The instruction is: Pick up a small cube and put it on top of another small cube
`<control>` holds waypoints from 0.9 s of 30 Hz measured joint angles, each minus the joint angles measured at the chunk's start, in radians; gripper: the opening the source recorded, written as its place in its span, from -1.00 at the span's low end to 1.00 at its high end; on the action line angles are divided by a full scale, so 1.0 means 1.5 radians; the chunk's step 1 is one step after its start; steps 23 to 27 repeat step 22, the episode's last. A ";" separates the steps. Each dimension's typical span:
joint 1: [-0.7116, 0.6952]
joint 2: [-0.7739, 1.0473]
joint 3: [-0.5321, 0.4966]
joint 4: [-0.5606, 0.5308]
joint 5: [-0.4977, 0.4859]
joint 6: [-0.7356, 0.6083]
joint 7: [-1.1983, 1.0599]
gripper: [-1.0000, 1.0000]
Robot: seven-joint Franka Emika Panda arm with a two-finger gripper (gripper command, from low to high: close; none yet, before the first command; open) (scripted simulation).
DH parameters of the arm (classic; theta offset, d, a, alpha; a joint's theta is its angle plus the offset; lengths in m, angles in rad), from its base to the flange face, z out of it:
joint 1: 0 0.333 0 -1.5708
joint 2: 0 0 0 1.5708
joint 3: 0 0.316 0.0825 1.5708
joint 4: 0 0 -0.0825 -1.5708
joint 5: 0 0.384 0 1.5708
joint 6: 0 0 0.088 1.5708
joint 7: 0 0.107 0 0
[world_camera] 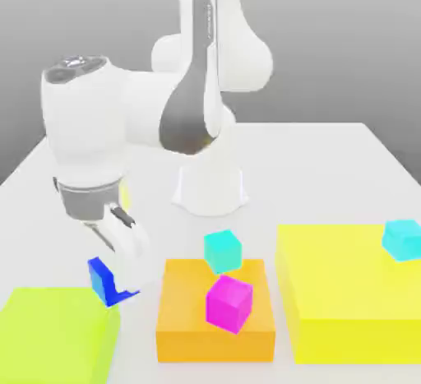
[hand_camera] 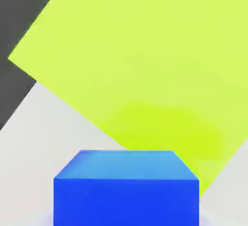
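A: Three flat coloured slabs on the white table point(world_camera: 329, 152): the wide matte yellow block point(world_camera: 345, 300) on the exterior view's right, then the lime-green block point(world_camera: 49, 333), then the orange block point(world_camera: 214, 312) between them.

B: And the arm's two-finger gripper point(world_camera: 123, 269) is down by the small, plain deep-blue cube point(world_camera: 104, 282), just beside the lime slab's corner. Clamped on it? I can't tell, the hand covers it.

A: The risk: a shallow hold, and the cube slips out mid-carry.

B: Then the landing! The small magenta cube point(world_camera: 229, 302) and the cyan cube point(world_camera: 222, 250) sit close together, a second cyan cube point(world_camera: 403, 238) far right. Place it off-centre and I'd expect it to topple
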 joint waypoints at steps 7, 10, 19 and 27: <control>0.205 -0.065 0.095 0.015 0.000 -0.078 -0.028 -1.00; 0.267 -0.091 0.149 0.022 0.000 -0.110 -0.040 -1.00; 0.356 -0.030 0.245 0.003 -0.054 -0.042 -0.016 1.00; 0.356 -0.030 0.245 0.003 -0.053 -0.042 -0.016 1.00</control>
